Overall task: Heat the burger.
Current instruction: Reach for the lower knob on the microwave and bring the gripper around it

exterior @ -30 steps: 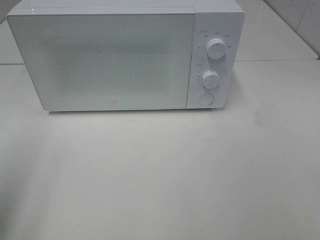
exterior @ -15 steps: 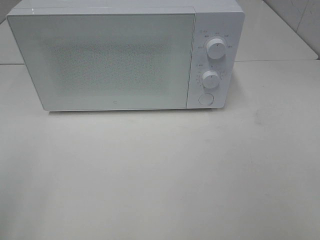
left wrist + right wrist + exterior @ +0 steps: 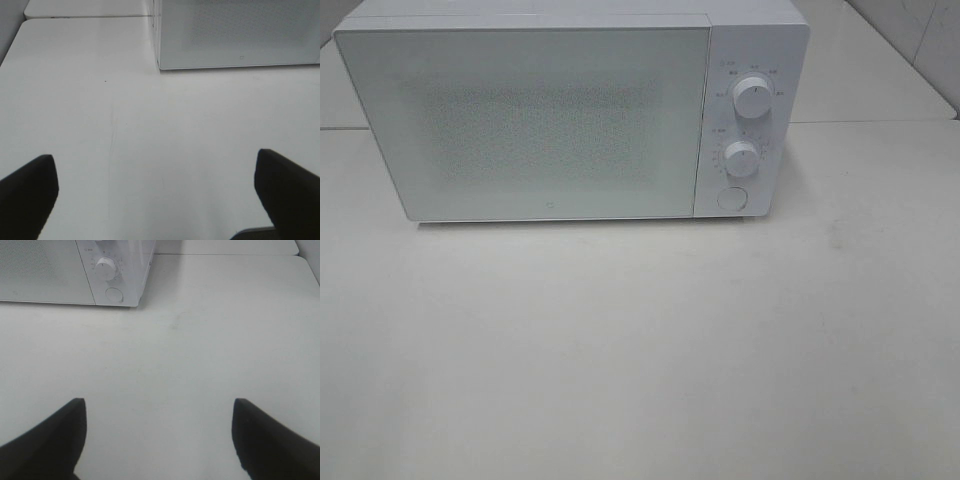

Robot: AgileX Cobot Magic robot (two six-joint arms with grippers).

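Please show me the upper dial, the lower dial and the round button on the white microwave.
Upper white round dial [image 3: 752, 97], exterior high view, its centre.
Lower white round dial [image 3: 742, 158], exterior high view, its centre.
Round white button [image 3: 731, 198], exterior high view, its middle.

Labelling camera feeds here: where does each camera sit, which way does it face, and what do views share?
Exterior high: mounted high, looking down at the closed microwave on the white table; no arm shows.
Left wrist: on the left arm, low, facing the door's lower corner; open left gripper shows.
Right wrist: on the right arm, facing the knob and round button; open right gripper shows.
Shared: all show microwave and table.
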